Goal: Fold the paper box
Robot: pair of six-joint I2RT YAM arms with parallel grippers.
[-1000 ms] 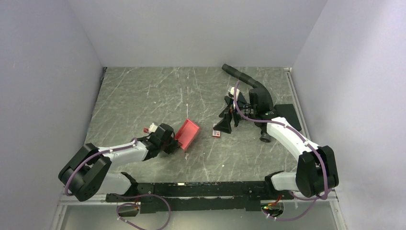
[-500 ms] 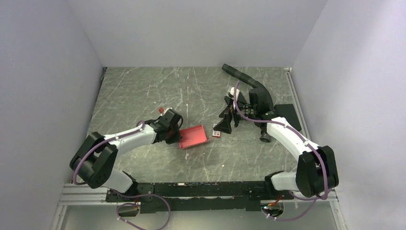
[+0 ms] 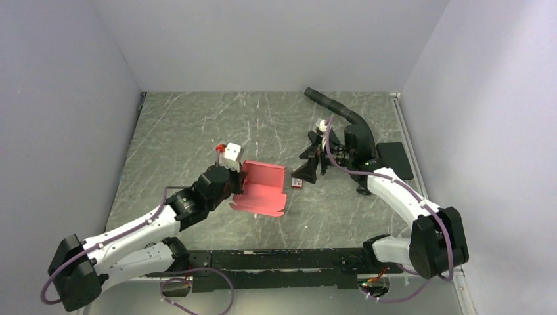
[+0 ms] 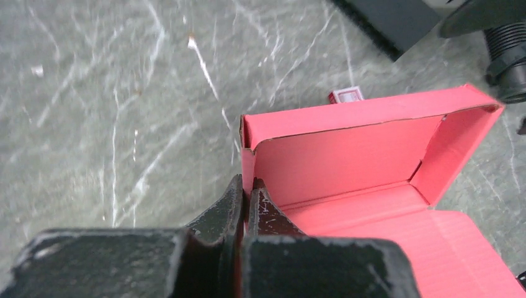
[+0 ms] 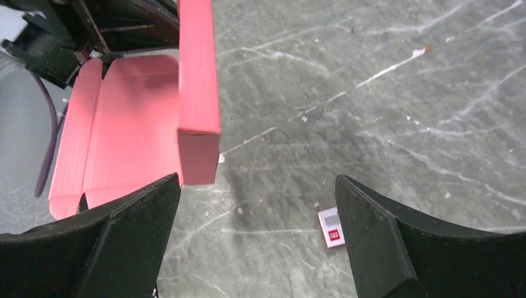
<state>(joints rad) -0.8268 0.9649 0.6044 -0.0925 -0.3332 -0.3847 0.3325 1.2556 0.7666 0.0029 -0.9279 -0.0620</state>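
The paper box (image 3: 264, 188) is red-pink card and is held half formed above the table's middle. Its walls stand up and its lid panel lies flat toward the near edge. In the left wrist view the paper box (image 4: 353, 149) shows an open, hollow inside. My left gripper (image 4: 248, 186) is shut on the box's left side wall, one finger inside and one outside. From above, the left gripper (image 3: 240, 186) meets the box's left edge. My right gripper (image 5: 257, 186) hovers open just right of the box (image 5: 133, 124), holding nothing, and it shows from above as the right gripper (image 3: 307, 169).
A tiny red-and-white card (image 3: 297, 183) lies on the table between the box and my right gripper; the same card (image 5: 332, 227) shows below the right fingers. A black flat pad (image 3: 394, 159) lies at the right, and a black hose (image 3: 332, 105) curves behind the right arm.
My left gripper has closed on the box wall and lifted the box, turning it. The lid panel now lies flat toward the front. The right arm barely moved.
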